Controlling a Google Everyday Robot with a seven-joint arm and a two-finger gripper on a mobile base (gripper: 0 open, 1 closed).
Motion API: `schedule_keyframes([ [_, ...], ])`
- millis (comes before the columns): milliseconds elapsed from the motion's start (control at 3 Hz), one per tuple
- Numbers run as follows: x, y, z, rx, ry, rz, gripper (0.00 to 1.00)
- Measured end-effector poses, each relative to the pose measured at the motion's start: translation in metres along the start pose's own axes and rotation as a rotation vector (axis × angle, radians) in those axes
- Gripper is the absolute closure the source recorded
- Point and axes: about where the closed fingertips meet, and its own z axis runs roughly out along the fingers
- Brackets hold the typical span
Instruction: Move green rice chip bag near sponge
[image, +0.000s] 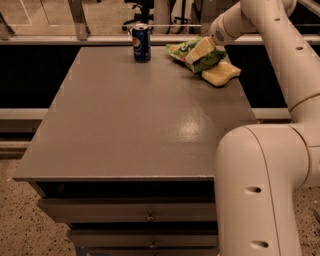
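Observation:
The green rice chip bag (210, 59) lies at the far right of the table (140, 125), its right edge touching the pale yellow sponge (221, 73). My gripper (198, 52) comes in from the upper right and is open over the bag. One pale yellow finger (201, 49) lies across the top of the bag and hides its middle. The sponge rests flat near the table's right edge, just in front of and to the right of the bag.
A blue Pepsi can (141, 43) stands upright at the far edge, left of the bag. My arm's large white links (260, 190) fill the right side of the view. Drawers (135, 215) sit under the table's front edge.

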Motion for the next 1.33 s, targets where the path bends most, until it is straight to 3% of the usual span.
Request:
schedule_keyframes([
  [667, 0.000, 0.005, -0.073, -0.095, -0.120, 0.088, 0.00],
  [1000, 0.010, 0.008, -0.128, -0.147, -0.223, 0.138, 0.00],
  [1333, 0.034, 0.009, -0.193, -0.179, -0.350, 0.196, 0.00],
])
